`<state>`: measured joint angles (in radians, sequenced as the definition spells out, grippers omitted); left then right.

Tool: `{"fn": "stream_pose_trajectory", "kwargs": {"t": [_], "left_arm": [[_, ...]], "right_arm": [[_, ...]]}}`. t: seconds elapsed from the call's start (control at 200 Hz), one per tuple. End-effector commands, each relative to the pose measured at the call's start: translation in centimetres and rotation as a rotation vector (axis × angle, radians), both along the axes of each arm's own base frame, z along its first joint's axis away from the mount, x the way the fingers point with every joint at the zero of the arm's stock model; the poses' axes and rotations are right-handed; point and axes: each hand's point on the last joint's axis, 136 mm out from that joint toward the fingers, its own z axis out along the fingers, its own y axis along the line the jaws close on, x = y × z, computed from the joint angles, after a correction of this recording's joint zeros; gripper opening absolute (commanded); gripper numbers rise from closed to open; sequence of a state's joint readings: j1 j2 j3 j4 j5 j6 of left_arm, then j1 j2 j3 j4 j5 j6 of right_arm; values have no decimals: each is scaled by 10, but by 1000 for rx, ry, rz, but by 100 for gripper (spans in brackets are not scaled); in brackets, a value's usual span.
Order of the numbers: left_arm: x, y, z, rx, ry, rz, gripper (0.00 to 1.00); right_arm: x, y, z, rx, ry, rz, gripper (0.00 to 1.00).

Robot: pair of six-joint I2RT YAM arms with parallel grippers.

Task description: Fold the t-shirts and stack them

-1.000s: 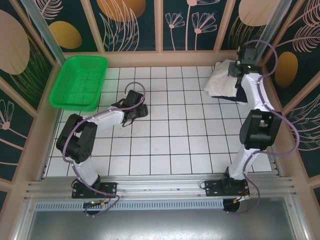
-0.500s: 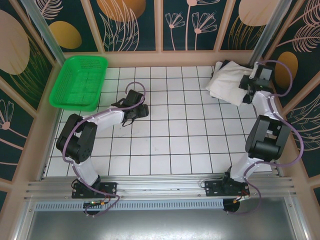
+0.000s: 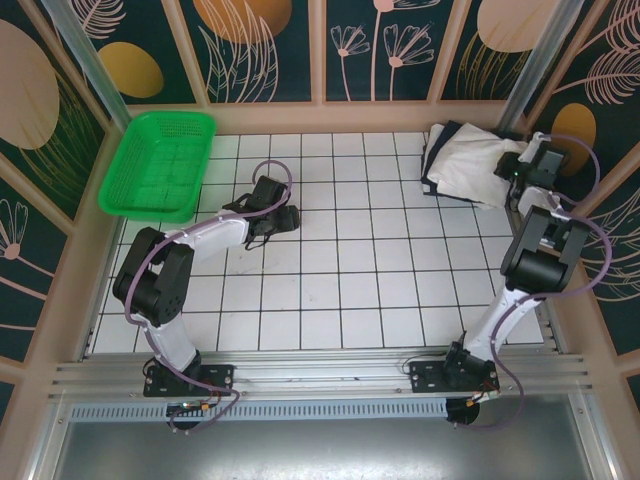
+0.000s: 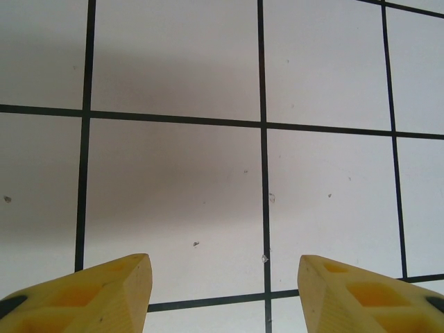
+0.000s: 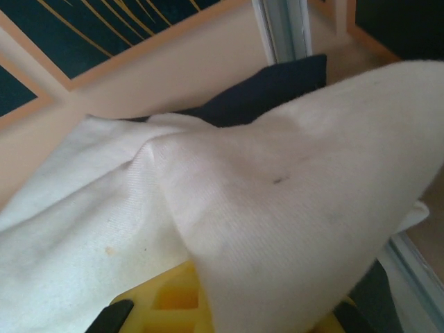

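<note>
The cream t-shirt (image 3: 468, 165) lies bunched in the far right corner of the tiled table. It rests on the navy t-shirt (image 3: 429, 170), which peeks out along its left edge. My right gripper (image 3: 511, 170) is at the cream shirt's right end, next to the wall. In the right wrist view the cream t-shirt (image 5: 277, 201) drapes over my yellow finger (image 5: 170, 300), held in the jaws, with the navy t-shirt (image 5: 267, 90) behind it. My left gripper (image 3: 286, 217) hovers over bare tiles left of centre, and its fingers (image 4: 104, 298) stand wide open with nothing between them.
A bright green mesh basket (image 3: 160, 165) sits at the far left corner. Patterned wall panels and a metal post (image 3: 535, 60) close in the right corner near my right arm. White tiles (image 3: 350, 260) spread across the middle.
My right arm has swung right toward the wall, dragging the cream t-shirt's end with it and stretching the pile rightward. The left arm has stayed put.
</note>
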<state>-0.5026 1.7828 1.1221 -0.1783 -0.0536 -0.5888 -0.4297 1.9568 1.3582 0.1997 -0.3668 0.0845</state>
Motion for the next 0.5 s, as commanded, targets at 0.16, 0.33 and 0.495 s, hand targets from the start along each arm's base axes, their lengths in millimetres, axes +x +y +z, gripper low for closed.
{"fn": "stream_pose_trajectory", "kwargs": {"t": [0.16, 0.33, 0.495], "left_arm": [[3, -7, 4, -26, 2, -33, 58], [9, -12, 18, -55, -31, -40, 60], [11, -17, 24, -74, -43, -56, 64]], "right_arm": [[24, -25, 1, -4, 25, 18, 33], [4, -31, 14, -16, 18, -86, 60], [-19, -27, 37, -8, -21, -151, 68]]}}
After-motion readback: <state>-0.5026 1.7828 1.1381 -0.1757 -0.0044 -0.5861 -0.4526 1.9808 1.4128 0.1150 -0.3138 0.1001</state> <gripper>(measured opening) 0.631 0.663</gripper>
